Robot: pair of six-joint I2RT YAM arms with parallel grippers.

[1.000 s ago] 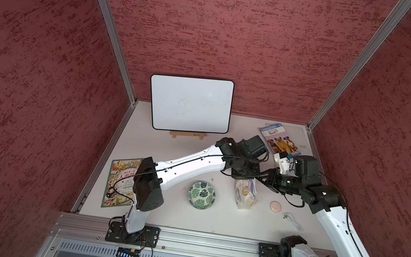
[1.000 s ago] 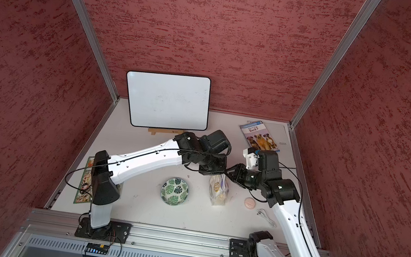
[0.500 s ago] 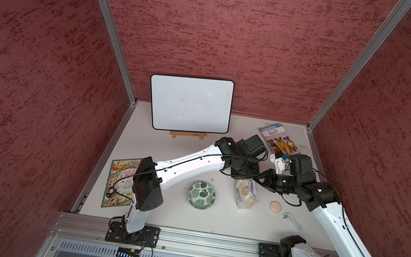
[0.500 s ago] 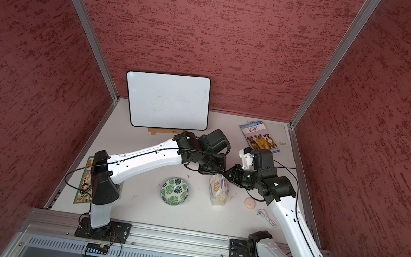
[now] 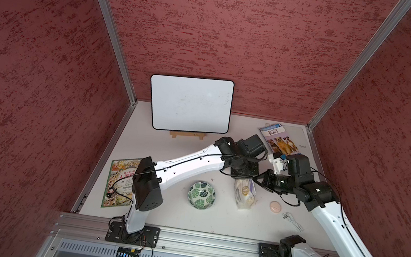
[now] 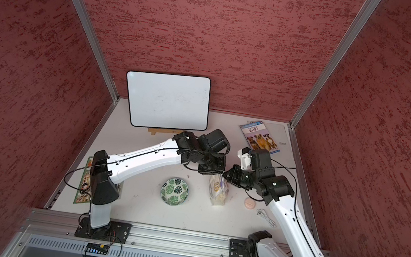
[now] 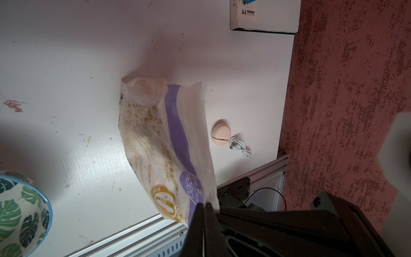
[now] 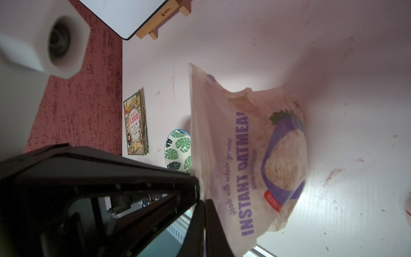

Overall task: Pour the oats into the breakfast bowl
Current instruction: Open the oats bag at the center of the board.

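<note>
Starting at the left of a top view, a book [image 5: 121,183] lies flat by the wall, well apart from the action. Right of it, low in the middle of the frame, the bowl [image 5: 201,194] sits on the table [image 5: 213,217]. Its leaf pattern shows all over the inside, so I judge that no flakes have gone in yet. Next comes the oats bag [image 5: 244,194], standing upright just right of the bowl without touching it, its base on the table and its fill sunk toward the bottom. The left gripper [image 5: 242,177] reaches over the bag from the upper left and is clamped on its top edge. In the left wrist view its fingers [image 7: 195,222] press together with the film pinched between them. The change is on the bag's right. The right gripper [image 5: 256,181], whose jaws stood partly apart a second ago as it edged in, has now closed on the same top edge. The right wrist view shows its fingertips [image 8: 214,224] nipped tight on the plastic. Both grippers now hold the bag's mouth from opposite sides. I take this as the grip needed to pull the top open, or to lift the bag and tip it toward the bowl at its left. Farther right, a pink disc [image 5: 275,206] and a white cable [image 5: 292,221] lie clear of the bag, under the right arm.
</note>
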